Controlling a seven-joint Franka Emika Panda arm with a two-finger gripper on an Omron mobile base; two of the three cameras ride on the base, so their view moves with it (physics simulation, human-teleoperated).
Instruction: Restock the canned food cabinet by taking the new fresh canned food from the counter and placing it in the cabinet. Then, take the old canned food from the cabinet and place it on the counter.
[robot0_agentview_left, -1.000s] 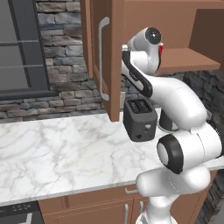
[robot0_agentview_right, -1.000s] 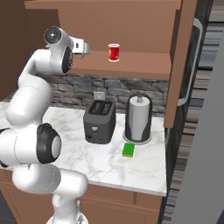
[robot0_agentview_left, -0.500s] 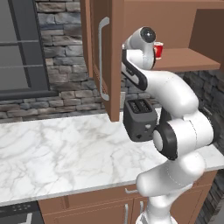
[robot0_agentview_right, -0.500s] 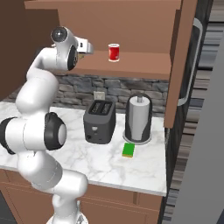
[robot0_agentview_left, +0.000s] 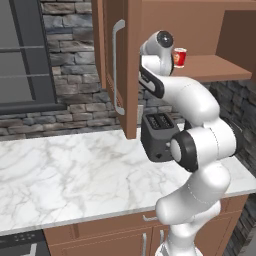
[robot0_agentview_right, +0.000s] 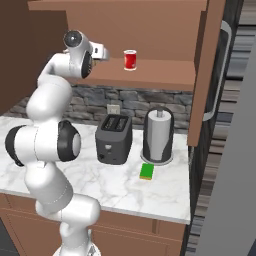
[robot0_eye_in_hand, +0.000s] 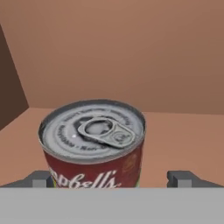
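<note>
**Red can on the cabinet shelf, arm raised beside it**

The end effector (robot0_agentview_left: 169, 54) is up at shelf height, mostly hidden behind the arm's wrist, so its jaws cannot be made out. Just to its right, the red can (robot0_agentview_left: 179, 57) stands upright on the shelf (robot0_agentview_left: 220, 70) of the brown cabinet (robot0_agentview_left: 190, 22). To its left hangs the open cabinet door (robot0_agentview_left: 116, 65) with its long silver handle (robot0_agentview_left: 116, 65). Well below it, a black toaster (robot0_agentview_left: 156, 137) sits on the white marble worktop (robot0_agentview_left: 70, 175), partly behind the arm's elbow.
</note>
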